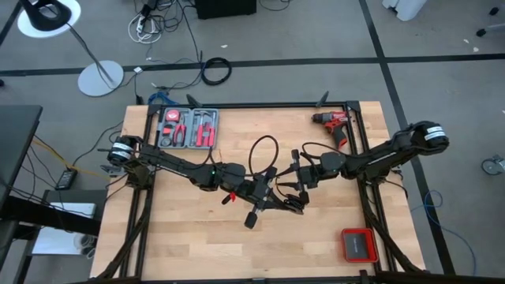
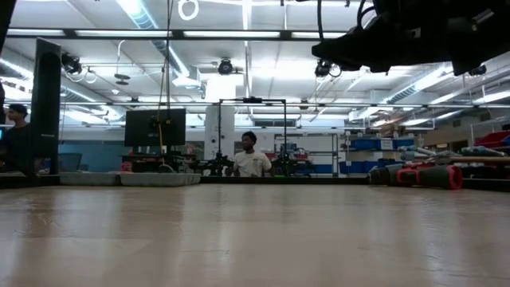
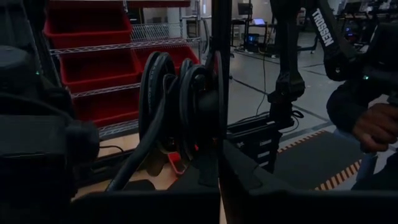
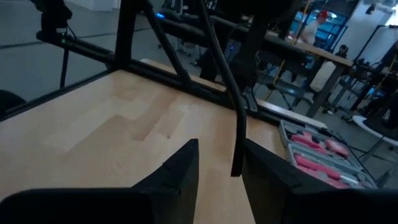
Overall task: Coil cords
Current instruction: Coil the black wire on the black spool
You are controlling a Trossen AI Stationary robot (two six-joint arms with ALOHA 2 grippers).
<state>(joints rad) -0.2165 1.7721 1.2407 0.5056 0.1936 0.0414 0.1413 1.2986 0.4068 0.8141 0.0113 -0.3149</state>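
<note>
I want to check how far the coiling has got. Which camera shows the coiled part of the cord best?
The left wrist view: the cord hangs in several stacked loops at the left gripper. The high view shows only a small bundle at the left gripper's fingertips. The right wrist view shows one strand between the right gripper's fingers. The low view shows none.

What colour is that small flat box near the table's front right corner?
Red with a dark centre panel, clearest in the high view.

Dark jointed arms, white bands near shoulders, white TROSSEN lettering, green LEDs.
</note>
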